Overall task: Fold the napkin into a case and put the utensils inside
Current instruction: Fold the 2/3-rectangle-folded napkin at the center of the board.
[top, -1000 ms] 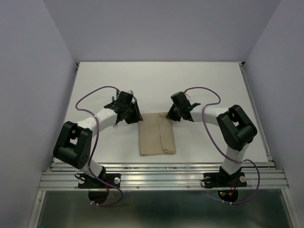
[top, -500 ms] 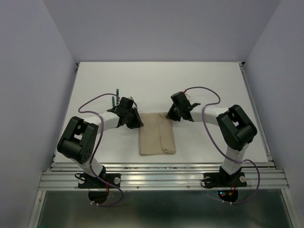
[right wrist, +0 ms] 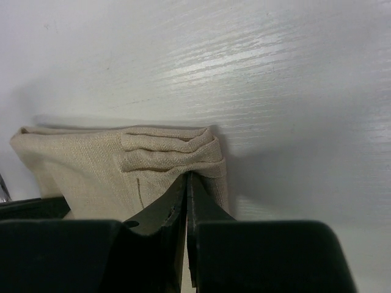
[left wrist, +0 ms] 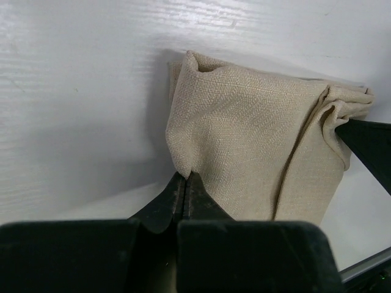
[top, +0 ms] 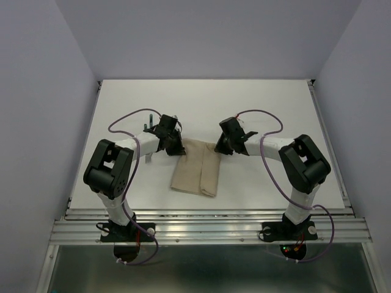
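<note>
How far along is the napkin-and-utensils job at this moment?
Done: the napkin is folded into a narrow oblong. In hand: the left gripper and the right gripper each pinch one of its far corners, jaws shut on cloth. Left: the utensils, glimpsed just beyond the left gripper, are outside the cloth and not yet put in.

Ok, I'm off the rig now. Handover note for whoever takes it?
Left gripper: jaws shut on the napkin, far left corner.
Right gripper: jaws shut on its far right corner.
The napkin is folded into an oblong, lying skewed on the table, with its far edge bunched.
Utensils: barely visible beyond the left gripper, outside the cloth.
Done: most of the folding.
Left: straighten the fold, then put the utensils inside.
</note>
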Controlling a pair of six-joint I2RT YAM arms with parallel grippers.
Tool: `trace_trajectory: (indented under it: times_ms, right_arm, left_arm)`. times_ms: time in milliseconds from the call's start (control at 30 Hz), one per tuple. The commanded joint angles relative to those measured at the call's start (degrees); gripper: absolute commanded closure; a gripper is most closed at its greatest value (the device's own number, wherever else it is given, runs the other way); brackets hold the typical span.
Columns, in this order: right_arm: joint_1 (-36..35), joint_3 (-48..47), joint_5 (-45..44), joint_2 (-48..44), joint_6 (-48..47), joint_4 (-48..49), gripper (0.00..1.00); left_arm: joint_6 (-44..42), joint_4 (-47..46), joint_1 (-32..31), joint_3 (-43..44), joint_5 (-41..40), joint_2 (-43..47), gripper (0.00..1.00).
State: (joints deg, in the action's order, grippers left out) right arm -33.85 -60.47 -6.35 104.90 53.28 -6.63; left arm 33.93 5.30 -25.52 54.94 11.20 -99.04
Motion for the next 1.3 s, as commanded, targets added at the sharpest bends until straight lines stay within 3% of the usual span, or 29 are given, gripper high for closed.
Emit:
trace_trajectory:
  times_ms: [0,367,833,1267]
  right_arm:
    - [-0.34,-2.19,-1.92,-0.93,-6.07,-4.53,0.92]
    - [-0.34,-8.17,0.02,4.34,-11.53,-7.87,0.92]
    - [-0.34,-7.91,-2.09,6.81,-7.31,-9.19,0.92]
    - [-0.34,-7.47,-2.70,6.63,-5.64,-9.19,0.92]
  left_arm:
    - [-5.28,4.10,-0.23,5.52,-1.36,-0.01,1.00]
    - [-7.39,6.56,-0.23,9.22,0.05,-1.15,1.00]
    - [-5.02,7.97,-1.38,12.12,2.16,1.75,1.00]
    - [-1.59,9.73,-7.17,18.97,0.93,-0.53,1.00]
